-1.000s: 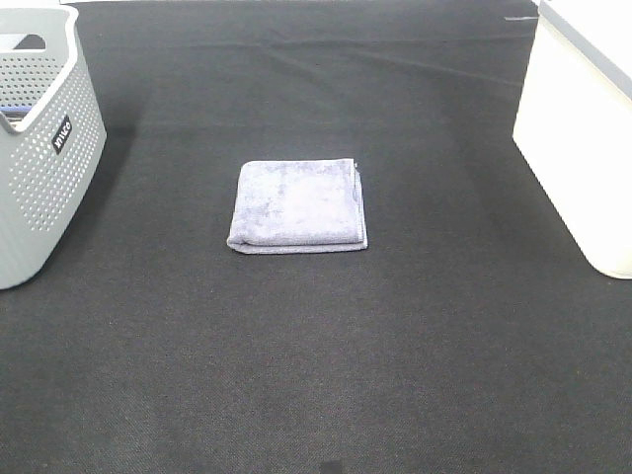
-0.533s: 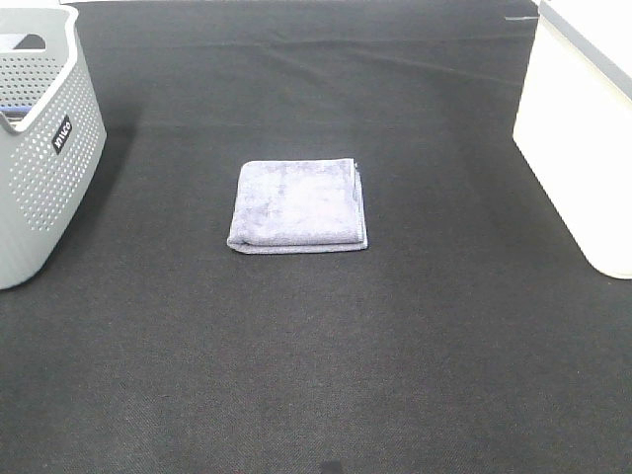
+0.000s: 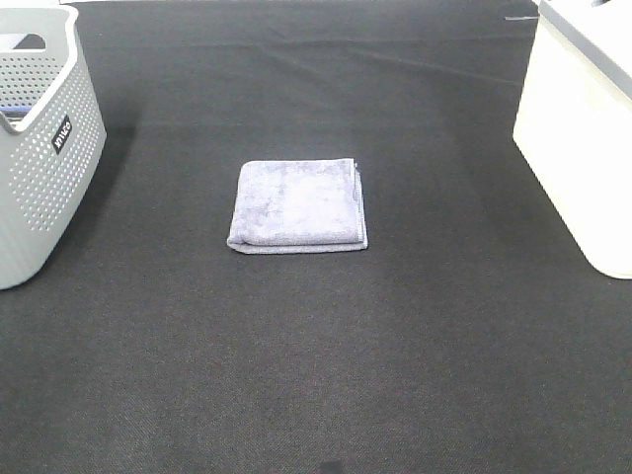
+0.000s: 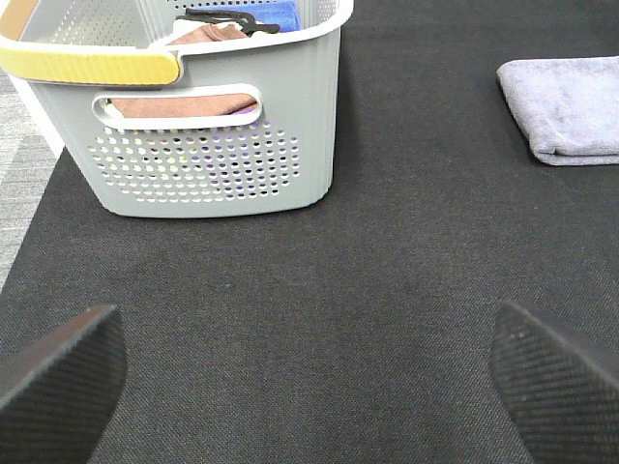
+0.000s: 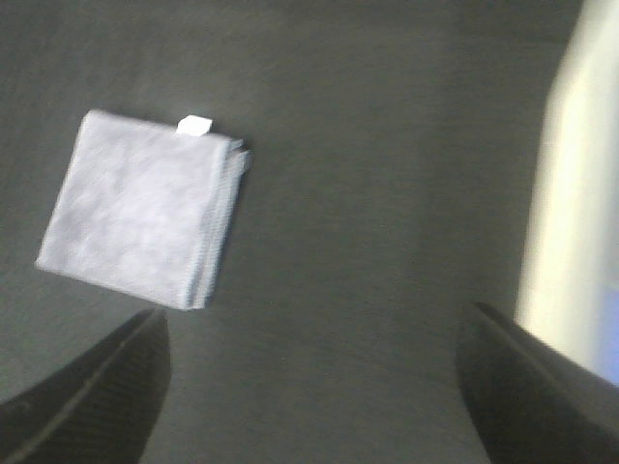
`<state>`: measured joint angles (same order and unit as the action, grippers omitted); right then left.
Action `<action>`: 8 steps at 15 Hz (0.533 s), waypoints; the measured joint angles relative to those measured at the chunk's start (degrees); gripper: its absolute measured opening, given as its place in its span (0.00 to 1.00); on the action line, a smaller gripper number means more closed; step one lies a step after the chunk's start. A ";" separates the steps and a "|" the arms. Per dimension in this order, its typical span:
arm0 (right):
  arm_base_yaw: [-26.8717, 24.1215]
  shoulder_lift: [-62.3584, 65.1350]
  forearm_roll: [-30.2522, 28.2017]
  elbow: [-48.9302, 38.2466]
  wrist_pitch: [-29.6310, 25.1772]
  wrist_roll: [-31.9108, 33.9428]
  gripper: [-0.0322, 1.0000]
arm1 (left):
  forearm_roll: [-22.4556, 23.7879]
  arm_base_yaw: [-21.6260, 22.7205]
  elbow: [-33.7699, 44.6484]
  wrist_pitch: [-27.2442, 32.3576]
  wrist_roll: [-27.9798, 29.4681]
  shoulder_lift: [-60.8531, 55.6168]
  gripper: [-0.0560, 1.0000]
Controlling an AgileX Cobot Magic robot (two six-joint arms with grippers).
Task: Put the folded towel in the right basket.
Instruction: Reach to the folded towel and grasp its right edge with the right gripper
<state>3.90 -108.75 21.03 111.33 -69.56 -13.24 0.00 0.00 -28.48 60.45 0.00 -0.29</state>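
The folded lavender-grey towel (image 3: pixel 298 205) lies flat in the middle of the black mat. It also shows in the left wrist view (image 4: pixel 568 106) and in the right wrist view (image 5: pixel 143 207), where a small white tag sticks out of one edge. The right basket (image 3: pixel 583 128) is a cream-white bin at the right edge; it also shows in the right wrist view (image 5: pixel 571 193). Only a bit of my right arm appears in the exterior view. My left gripper (image 4: pixel 309 372) is open and empty above bare mat. My right gripper (image 5: pixel 309 387) is open and empty.
A grey perforated basket (image 3: pixel 39 148) stands at the left edge; the left wrist view shows it (image 4: pixel 208 145) holding brown and blue cloth. The black mat (image 3: pixel 316 375) covers the table.
The exterior view shows no movement of the towel or the baskets. A grey band now shows along the right basket's top rim.
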 joint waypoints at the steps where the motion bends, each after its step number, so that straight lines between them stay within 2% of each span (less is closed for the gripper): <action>1: 1.83 -2.75 0.00 1.15 -0.06 0.74 0.77 | 0.00 0.00 0.00 0.00 0.00 0.00 0.97; 4: 5.21 -9.97 2.41 3.72 -0.23 2.23 0.77 | 0.00 0.00 0.00 0.00 0.00 0.00 0.97; 8: 5.44 -19.19 8.82 4.13 0.29 2.46 0.77 | 0.00 0.00 0.00 0.00 0.00 0.00 0.97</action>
<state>9.34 -127.94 29.85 115.45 -69.27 -10.77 0.00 0.00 -28.48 60.45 0.00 -0.29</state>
